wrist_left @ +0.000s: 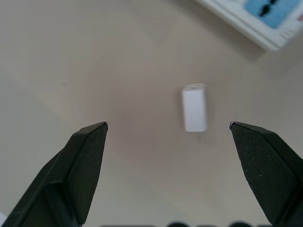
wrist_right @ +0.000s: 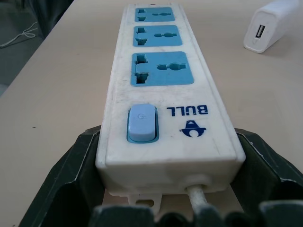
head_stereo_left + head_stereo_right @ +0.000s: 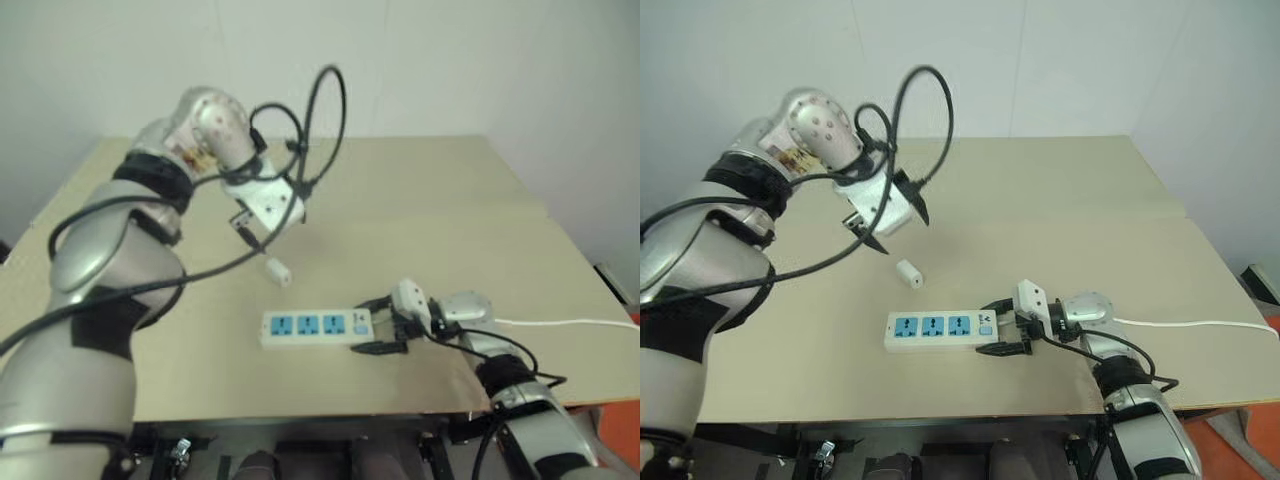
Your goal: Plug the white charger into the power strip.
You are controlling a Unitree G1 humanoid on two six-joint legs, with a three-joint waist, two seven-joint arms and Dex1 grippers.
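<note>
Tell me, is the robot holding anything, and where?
The right claw has the strip by its switch end, one finger on each side. The left claw is open over the charger, holding nothing.

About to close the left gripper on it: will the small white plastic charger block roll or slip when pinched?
The small white plastic charger block has flat sides and lies flat, so it probably won't roll. Its smooth shell may slip between the left gripper fingers. It looks light, so a nudge could skid it across the tan table.
</note>
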